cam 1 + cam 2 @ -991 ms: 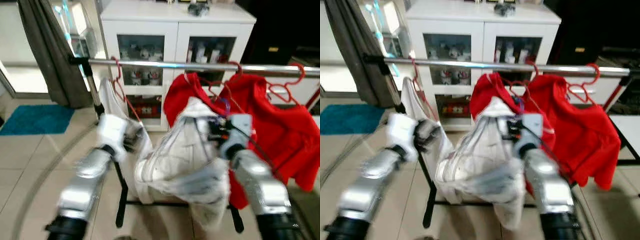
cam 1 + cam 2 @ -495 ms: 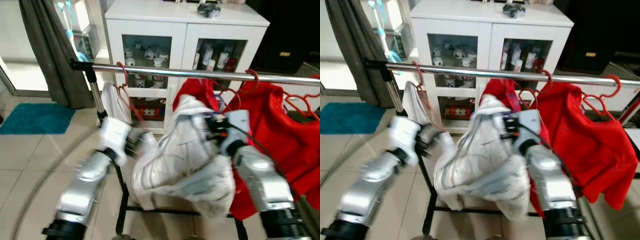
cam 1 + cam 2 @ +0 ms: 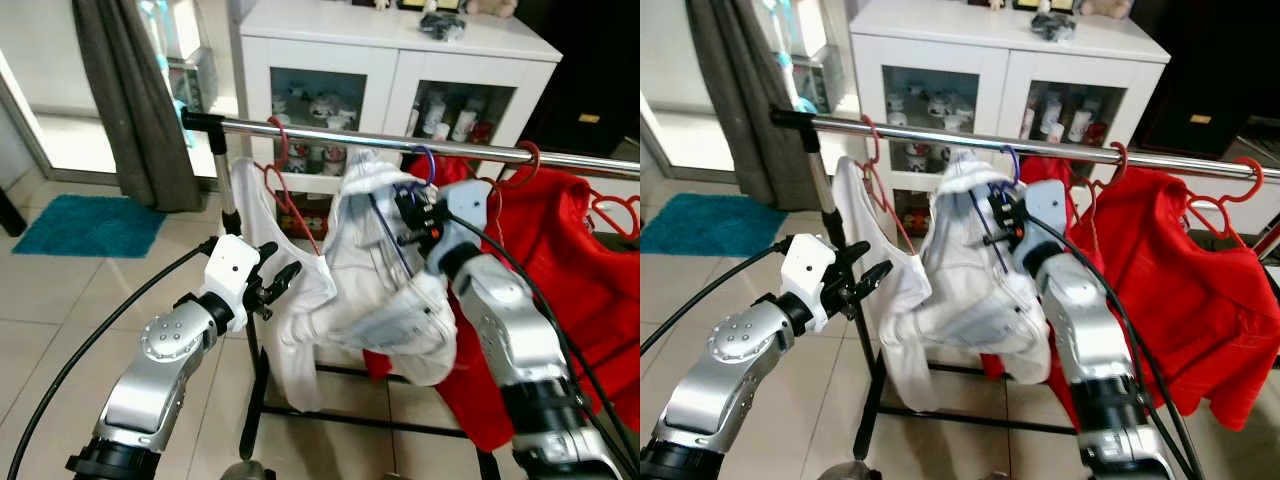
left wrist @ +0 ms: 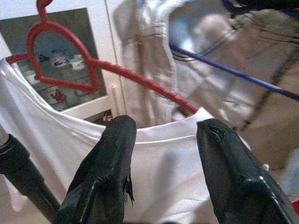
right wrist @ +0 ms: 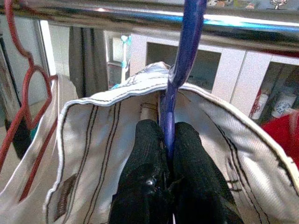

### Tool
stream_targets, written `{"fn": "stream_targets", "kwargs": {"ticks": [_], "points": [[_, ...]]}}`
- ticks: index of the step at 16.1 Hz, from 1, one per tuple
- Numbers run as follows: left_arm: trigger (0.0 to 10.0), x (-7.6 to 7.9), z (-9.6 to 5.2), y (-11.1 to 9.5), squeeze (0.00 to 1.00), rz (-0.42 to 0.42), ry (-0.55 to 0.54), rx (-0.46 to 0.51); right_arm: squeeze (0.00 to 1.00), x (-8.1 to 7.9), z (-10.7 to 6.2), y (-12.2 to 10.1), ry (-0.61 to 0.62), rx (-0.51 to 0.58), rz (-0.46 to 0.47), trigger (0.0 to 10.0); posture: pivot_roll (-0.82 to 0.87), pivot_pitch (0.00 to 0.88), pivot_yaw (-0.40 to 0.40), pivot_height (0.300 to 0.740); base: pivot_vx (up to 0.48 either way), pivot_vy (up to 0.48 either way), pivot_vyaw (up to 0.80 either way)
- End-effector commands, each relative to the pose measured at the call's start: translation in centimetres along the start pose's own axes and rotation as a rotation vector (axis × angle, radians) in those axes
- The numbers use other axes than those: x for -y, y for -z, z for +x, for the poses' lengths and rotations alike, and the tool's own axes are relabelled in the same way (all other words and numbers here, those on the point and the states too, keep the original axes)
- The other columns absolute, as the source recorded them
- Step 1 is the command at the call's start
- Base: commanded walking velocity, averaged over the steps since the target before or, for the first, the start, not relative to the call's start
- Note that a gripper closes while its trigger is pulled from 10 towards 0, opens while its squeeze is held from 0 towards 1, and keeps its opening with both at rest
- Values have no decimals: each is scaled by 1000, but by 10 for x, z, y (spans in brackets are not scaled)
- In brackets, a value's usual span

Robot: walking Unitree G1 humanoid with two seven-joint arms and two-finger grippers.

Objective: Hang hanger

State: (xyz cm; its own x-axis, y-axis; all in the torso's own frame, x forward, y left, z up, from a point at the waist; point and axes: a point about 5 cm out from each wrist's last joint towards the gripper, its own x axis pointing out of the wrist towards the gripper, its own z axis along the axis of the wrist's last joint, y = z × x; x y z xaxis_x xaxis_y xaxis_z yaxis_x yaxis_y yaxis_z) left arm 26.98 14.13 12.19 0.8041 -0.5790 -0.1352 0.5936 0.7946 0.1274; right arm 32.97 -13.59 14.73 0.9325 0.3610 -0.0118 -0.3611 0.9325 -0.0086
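Observation:
A blue hanger (image 5: 180, 70) carries a white jacket (image 3: 375, 270). Its hook (image 3: 424, 162) reaches up to the chrome rail (image 3: 330, 135) and crosses it in the right wrist view. My right gripper (image 3: 408, 215) is shut on the hanger's neck, just under the rail and at the jacket's collar (image 5: 117, 93). My left gripper (image 3: 275, 283) is open, lower and to the left. Its fingers (image 4: 112, 154) straddle the neckline of a white shirt (image 4: 154, 168) that hangs from a red hanger (image 4: 117, 74), without closing on it.
Red garments (image 3: 560, 270) on red hangers take up the rail's right part. The rack's black post (image 3: 225, 180) stands at the left. Behind are a white glass-door cabinet (image 3: 400, 60), a grey curtain (image 3: 125, 100) and a teal mat (image 3: 90, 225).
The camera has shifted. My right gripper has raised the blue hanger and jacket until the hook reaches the rail. My left gripper is still moving at the white shirt.

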Motion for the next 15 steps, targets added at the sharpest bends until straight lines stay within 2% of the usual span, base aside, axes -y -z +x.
{"fn": "stream_targets", "kwargs": {"ticks": [1,2,4,6,8,12,14,15], "points": [[10000,5,4,-14,0,13,49,60,0,4,8,-23,26,103,-25,10000,48,0,-29,723,0,0,0],[10000,8,4,-17,0,12,84,78,0,4,15,-25,40,99,-25,10000,48,0,-29,723,0,0,0],[10000,10,4,-20,0,11,111,96,0,11,29,-18,111,-1,-26,10000,50,0,-28,723,0,0,0],[10000,10,3,-21,0,11,108,100,0,15,36,-17,156,-35,-5,10000,50,0,-27,723,0,0,0],[10000,11,3,-20,0,16,121,95,0,20,49,-21,197,-48,23,10000,52,0,-27,723,0,0,0],[10000,12,2,-18,0,27,137,81,0,18,56,-15,185,-127,13,10000,56,0,-32,723,0,0,0],[10000,14,1,-17,0,23,142,74,0,11,53,-11,111,-116,64,10000,56,0,-31,723,0,0,0],[10000,14,1,-16,0,19,143,71,988,9,51,-10,86,-96,80,10000,54,0,-27,723,0,0,0]]}}
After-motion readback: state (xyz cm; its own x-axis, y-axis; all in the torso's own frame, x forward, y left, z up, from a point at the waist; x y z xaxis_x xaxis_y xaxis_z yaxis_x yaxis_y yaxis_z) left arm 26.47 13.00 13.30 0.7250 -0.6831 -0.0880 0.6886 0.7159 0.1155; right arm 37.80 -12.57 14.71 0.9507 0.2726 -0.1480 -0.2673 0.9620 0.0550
